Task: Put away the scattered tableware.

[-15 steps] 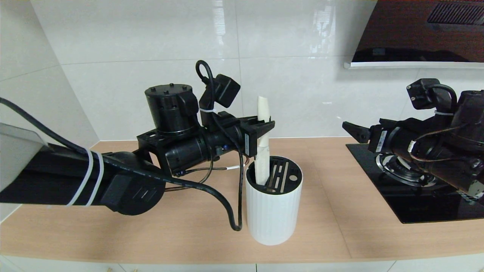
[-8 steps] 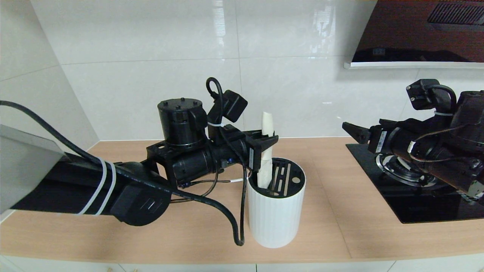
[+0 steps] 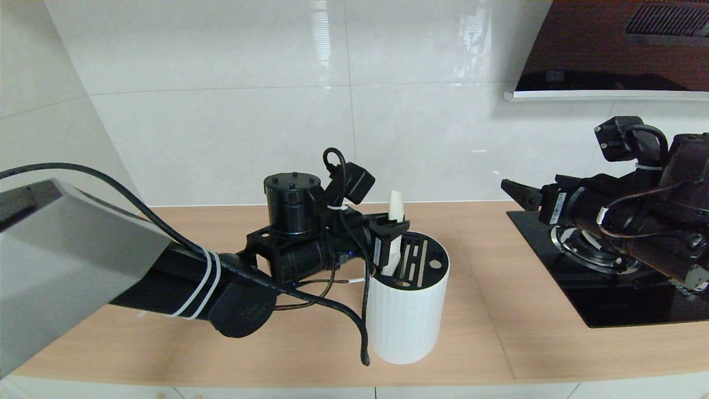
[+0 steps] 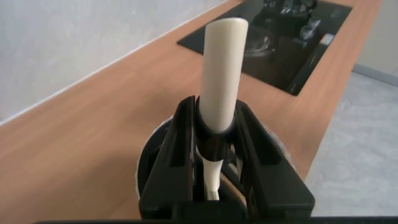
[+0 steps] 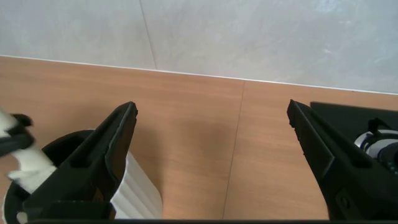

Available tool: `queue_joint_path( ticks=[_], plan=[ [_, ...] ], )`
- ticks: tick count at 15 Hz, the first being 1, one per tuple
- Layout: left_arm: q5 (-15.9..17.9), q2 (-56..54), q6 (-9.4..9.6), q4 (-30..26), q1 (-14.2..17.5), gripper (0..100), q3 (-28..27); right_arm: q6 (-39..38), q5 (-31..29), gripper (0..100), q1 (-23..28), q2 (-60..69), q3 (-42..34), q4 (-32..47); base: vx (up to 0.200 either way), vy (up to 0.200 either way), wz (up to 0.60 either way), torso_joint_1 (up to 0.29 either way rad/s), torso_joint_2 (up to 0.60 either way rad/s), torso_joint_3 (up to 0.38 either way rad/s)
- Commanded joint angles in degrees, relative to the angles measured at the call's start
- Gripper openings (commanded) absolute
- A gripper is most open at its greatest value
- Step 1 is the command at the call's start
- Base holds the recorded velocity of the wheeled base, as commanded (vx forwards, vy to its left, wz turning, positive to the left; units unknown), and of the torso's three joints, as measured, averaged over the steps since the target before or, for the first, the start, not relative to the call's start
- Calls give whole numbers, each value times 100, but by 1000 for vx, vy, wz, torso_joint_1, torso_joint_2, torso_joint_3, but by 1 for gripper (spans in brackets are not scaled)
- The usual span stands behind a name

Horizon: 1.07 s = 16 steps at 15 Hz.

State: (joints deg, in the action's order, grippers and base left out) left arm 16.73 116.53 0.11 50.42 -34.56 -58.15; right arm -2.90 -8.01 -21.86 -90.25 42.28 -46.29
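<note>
The left gripper (image 3: 394, 230) is clenched around the pale cream handle (image 3: 396, 204) of a utensil and holds it upright directly over a white ribbed holder (image 3: 407, 316) that stands on the wooden counter (image 3: 487, 310). The lower part of the utensil goes down into the wide opening on the robot's left side of the holder's black top, beside a row of narrow slots and a small round hole; what kind of utensil it is cannot be told, since its working end is hidden inside. In the left wrist view the two black fingers (image 4: 186, 124) press against either side of the handle (image 4: 222, 68), whose rounded tip rises above them, and the holder's rim (image 4: 142, 171) shows just beneath. The gripper's fingers sit just above the rim of the holder. The right gripper (image 3: 523, 194) hangs well apart on the robot's right, above the near edge of a black glass cooktop (image 3: 609, 299) with a round burner (image 3: 581, 244), and grasps nothing. In the right wrist view this gripper (image 5: 214, 140) has its fingers spread wide, with bare counter between them and the holder (image 5: 134, 186) off to one side. A white tiled wall (image 3: 221, 83) runs behind the counter, and a dark range hood (image 3: 609, 50) hangs above the cooktop.
</note>
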Motion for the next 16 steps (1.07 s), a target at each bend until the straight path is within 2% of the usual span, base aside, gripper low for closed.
queue_joint_path(
  ticks=[1, 2, 3, 11, 13, 16],
  plan=[
    [-3, 89, -2, -6, 2, 0, -12, 0, 1, 100, -3, -28, 0, -3, 0, 0, 0, 0, 0, 0],
    [-11, 72, -2, -6, 2, 0, -12, 0, 1, 100, -3, -28, -9, -3, 0, 0, 0, 0, 0, 0],
    [-29, 45, 7, -6, 2, 100, -21, 0, 1, 100, -3, -28, 0, -3, 0, 0, 0, 0, 0, 0],
    [-47, -860, 7, 3, 2, 100, 181, 9, -8, 100, -3, 42, 26, -3, 0, 0, 0, 0, 0, 0],
    [-196, -1959, -46, -32, 63, 100, 621, 35, -34, 100, -3, 183, -35, -3, 0, 0, 0, 0, 0, 0],
    [-495, -3523, -37, -41, 406, 100, 1772, 141, -140, 100, 182, 1000, -853, 6, 0, 0, 0, 0, 0, 0]
  ],
)
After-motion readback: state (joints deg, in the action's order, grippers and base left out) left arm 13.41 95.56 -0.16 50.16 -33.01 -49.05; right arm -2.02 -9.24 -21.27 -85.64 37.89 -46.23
